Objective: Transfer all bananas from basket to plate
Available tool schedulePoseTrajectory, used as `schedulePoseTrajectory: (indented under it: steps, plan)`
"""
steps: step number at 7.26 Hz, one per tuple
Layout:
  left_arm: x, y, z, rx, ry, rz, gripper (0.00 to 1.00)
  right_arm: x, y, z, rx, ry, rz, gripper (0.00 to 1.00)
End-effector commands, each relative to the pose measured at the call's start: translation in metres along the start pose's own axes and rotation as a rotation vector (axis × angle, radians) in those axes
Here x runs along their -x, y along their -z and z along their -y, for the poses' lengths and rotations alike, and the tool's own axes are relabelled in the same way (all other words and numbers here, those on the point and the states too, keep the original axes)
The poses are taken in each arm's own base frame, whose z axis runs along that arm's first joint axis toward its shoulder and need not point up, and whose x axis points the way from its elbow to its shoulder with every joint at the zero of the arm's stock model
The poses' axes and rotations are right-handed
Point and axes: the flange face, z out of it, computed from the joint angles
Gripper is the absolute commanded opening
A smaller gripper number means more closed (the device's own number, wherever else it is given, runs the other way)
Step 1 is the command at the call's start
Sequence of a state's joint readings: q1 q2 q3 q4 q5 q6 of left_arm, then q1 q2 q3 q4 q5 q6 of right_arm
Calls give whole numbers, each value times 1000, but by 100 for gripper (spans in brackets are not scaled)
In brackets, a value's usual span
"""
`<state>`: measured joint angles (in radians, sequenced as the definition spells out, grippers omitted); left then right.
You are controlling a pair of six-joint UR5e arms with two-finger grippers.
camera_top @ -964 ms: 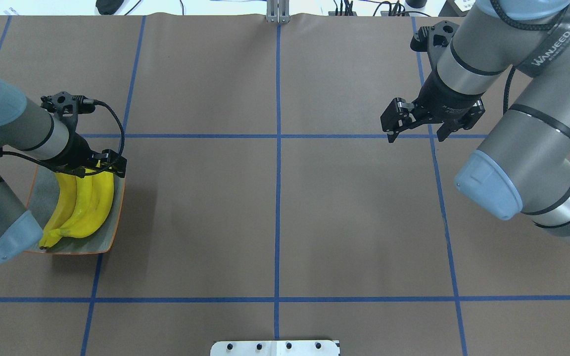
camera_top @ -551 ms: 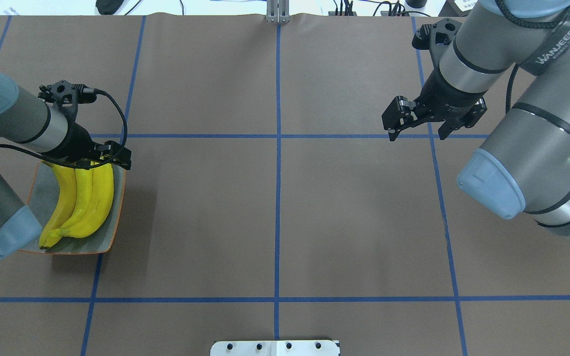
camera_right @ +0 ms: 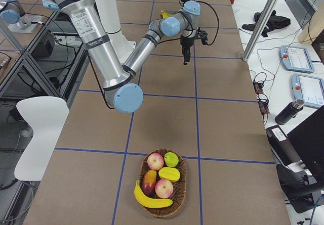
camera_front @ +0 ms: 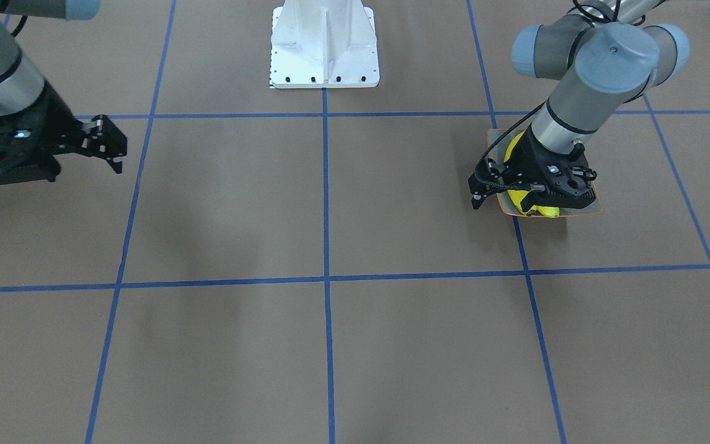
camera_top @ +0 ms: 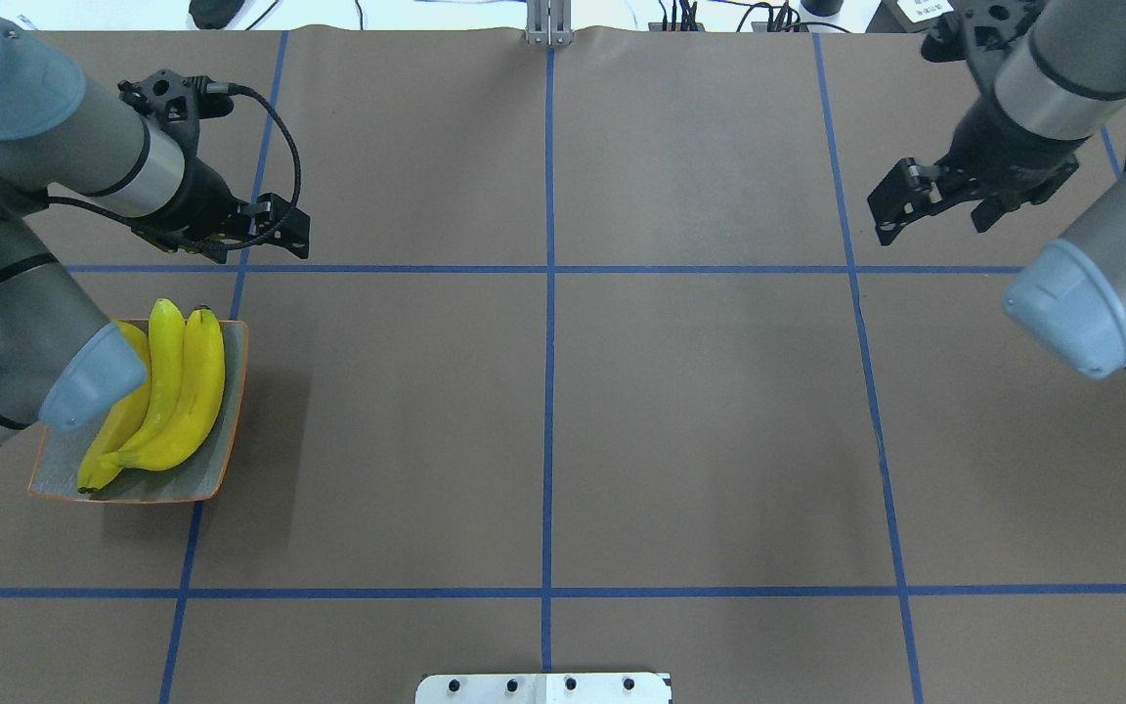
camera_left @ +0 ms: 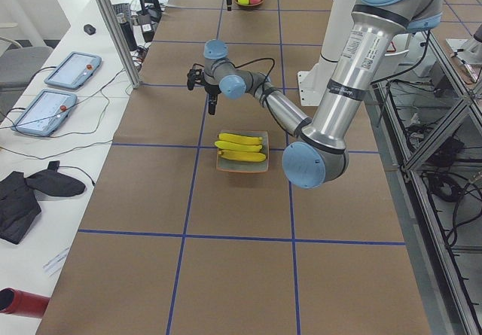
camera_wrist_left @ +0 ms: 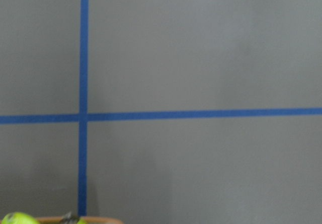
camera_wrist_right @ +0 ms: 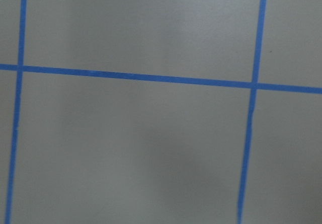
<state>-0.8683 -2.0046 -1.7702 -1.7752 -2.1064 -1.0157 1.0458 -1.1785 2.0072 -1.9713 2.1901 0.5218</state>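
Brown table top (camera_top: 700,411) everywhere, cut into big squares by blue tape lines (camera_top: 548,391). Two big grey arms over it: left arm (camera_top: 35,137) bent above the plate's side, right arm (camera_top: 1101,264) at the other side. White robot base (camera_front: 324,43) at the table's edge between them.

Round woven basket (camera_right: 183,189) down at the table end on the robot's right, well apart from the plate. Inside it, red apples (camera_right: 163,188), a yellow fruit (camera_right: 168,174) and one yellow banana (camera_right: 152,200) lying along the rim.

Small square plate (camera_top: 214,474), grey-green with a thin orange rim, flat on the table on the robot's left side, one corner on a tape line. On the plate, three yellow bananas (camera_top: 182,401) side by side, touching one another, all curved the same way.

Left gripper (camera_top: 258,249) up in the air just past the plate's far end, above a tape line, apart from the bananas. With black fingers spread apart and nothing between them.

Right gripper (camera_top: 934,227) in the air over the far right square, well apart from plate and basket. With fingers wide apart too, and nothing held.

Only table and tape in both wrist views, plus a sliver of orange rim at the bottom edge of the left one.
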Motion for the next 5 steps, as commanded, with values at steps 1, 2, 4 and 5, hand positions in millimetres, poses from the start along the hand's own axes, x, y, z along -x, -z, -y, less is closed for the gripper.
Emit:
schedulePoseTrajectory:
  steps: [1, 2, 4, 5]
  plan:
    - [-22, -5, 17, -4, 27, -4, 100, -144, 6, -22, 11, -43, -66, 99]
    - [-29, -5, 20, -6, 25, -8, 100, -220, 6, -45, 34, -26, -91, 100]
    - [-49, -5, 31, -11, 44, -20, 100, -345, -12, -83, 98, -180, -99, 99]
    - [-53, -4, 31, -12, 41, -22, 100, -380, -27, -101, 138, -218, -99, 99]
